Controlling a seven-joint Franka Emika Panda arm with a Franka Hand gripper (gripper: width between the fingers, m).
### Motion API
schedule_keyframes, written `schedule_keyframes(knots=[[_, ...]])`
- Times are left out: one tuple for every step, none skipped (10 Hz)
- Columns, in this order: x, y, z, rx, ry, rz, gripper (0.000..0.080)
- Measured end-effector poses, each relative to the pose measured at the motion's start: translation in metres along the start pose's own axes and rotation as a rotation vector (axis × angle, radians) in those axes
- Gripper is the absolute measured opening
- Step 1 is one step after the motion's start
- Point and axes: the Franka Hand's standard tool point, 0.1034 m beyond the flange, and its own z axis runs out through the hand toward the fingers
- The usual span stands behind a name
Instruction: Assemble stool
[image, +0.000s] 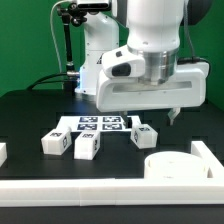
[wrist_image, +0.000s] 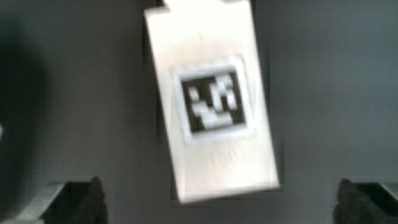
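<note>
- Black table (image: 25, 125) carries every part; white rails (image: 90, 190) fence it, likely so that parts cannot slide off.
- Marker board (image: 100, 124) lies flat mid-table.
- Left leg (image: 55, 142) and middle leg (image: 87, 146) sit in front of it, and the right leg (image: 145, 135) is just beside its corner.
- Seat (image: 172, 165) lies flat near the front rail, apart from the legs.
- Gripper (image: 172, 118) hangs near the right leg, fingers wide, holding nothing.
- From the wrist, a leg (wrist_image: 214, 100) lies slightly skewed between the fingertips (wrist_image: 75, 200), untouched. It is probably lined up for a grasp across its width.
- No brand or words are legible, only black-and-white square tags.
</note>
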Motion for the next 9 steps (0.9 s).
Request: schedule_keyframes(knots=[[0.001, 0.001, 0.0, -0.001, -0.054, 0.003, 0.0649], [-0.001, 0.001, 0.001, 0.0, -0.098, 0.003, 0.0649], [-0.005, 0.0, 0.002, -0.001, -0.176, 0.003, 0.0649], [-0.003, 0.0, 0.003, 0.0, -0.212, 0.003, 0.0649], [-0.009, 0.0, 0.004, -0.002, -0.293, 0.002, 0.0649], [-0.008, 0.001, 0.007, -0.007, -0.359, 0.001, 0.0649], [-0.003, 0.001, 0.011, -0.017, -0.397, -0.005, 0.0649], [-0.003, 0.002, 0.013, -0.02, -0.445, -0.013, 0.0649], [0.001, 0.003, 0.013, -0.011, -0.441, -0.032, 0.0649]])
